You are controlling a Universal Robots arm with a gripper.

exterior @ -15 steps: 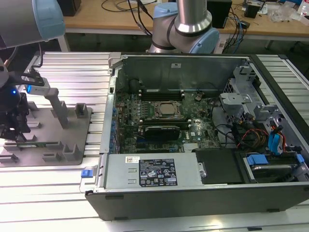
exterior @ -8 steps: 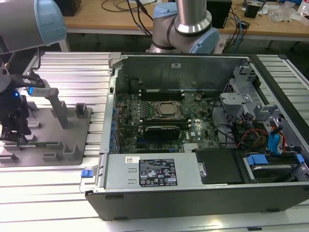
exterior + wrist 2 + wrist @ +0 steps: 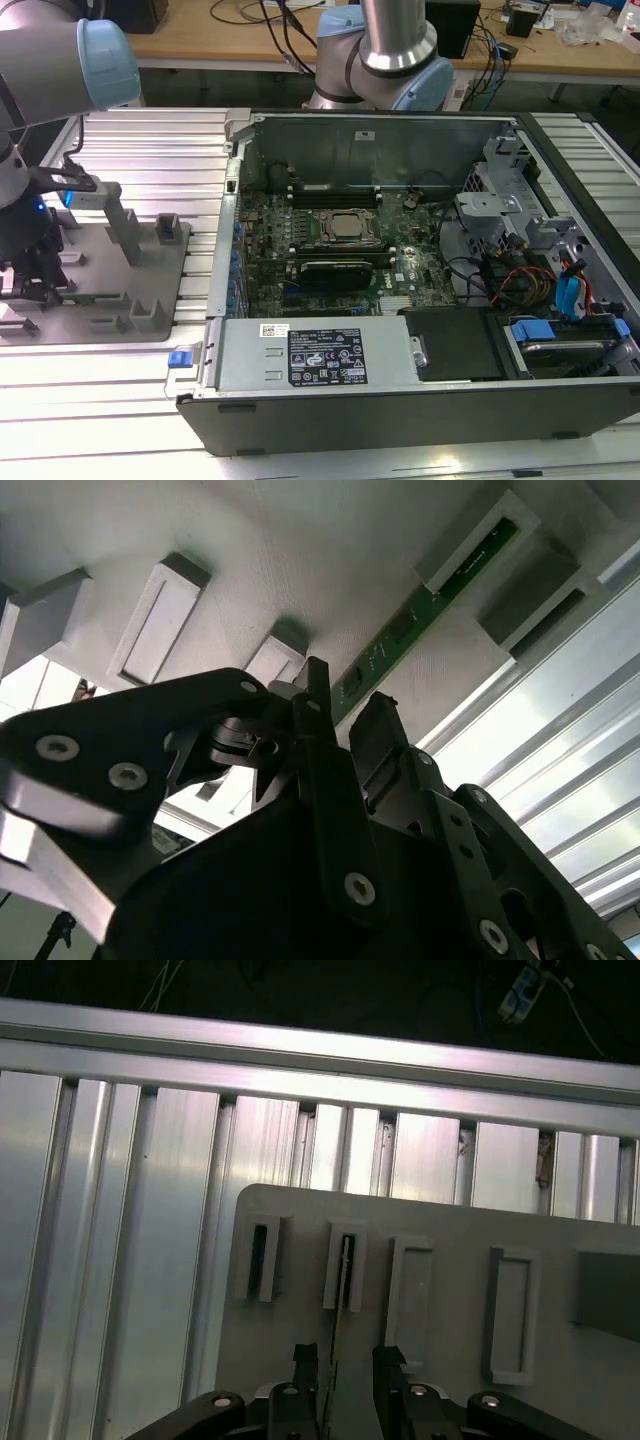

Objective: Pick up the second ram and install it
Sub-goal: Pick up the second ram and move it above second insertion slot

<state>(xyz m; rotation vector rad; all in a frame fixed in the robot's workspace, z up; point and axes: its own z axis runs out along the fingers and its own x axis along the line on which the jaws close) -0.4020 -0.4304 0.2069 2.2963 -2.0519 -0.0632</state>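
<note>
Lab bench setup here: desks and cable clutter at the back, and a ribbed aluminium table (image 3: 120,400) up front. The open computer case (image 3: 400,410) takes up the middle, with its motherboard (image 3: 330,250) exposed. On the exterior view's left, right beside the case, sits the grey fixture plate (image 3: 150,310) with its upright holders, and the arm (image 3: 60,60) comes down over that end.

In both wrist views the gripper (image 3: 345,1360) is right down at the plate. The second ram (image 3: 345,1265) stands on edge in one of the slotted holders, not yet lifted out.

What matters is that the stick's long axis lines up with the gap between the fingers, so its flat faces look at the pads. In the second wrist view the green board (image 3: 420,610) runs away from the gripper (image 3: 348,715), with its near end tucked between the fingertips.

The fingers (image 3: 305,1360) are spread and straddle the stick. There's daylight on both sides, so I'd call it no pinch yet. The board looks closer to one pad than the other, so the squeeze might nudge it sideways a bit.
</note>
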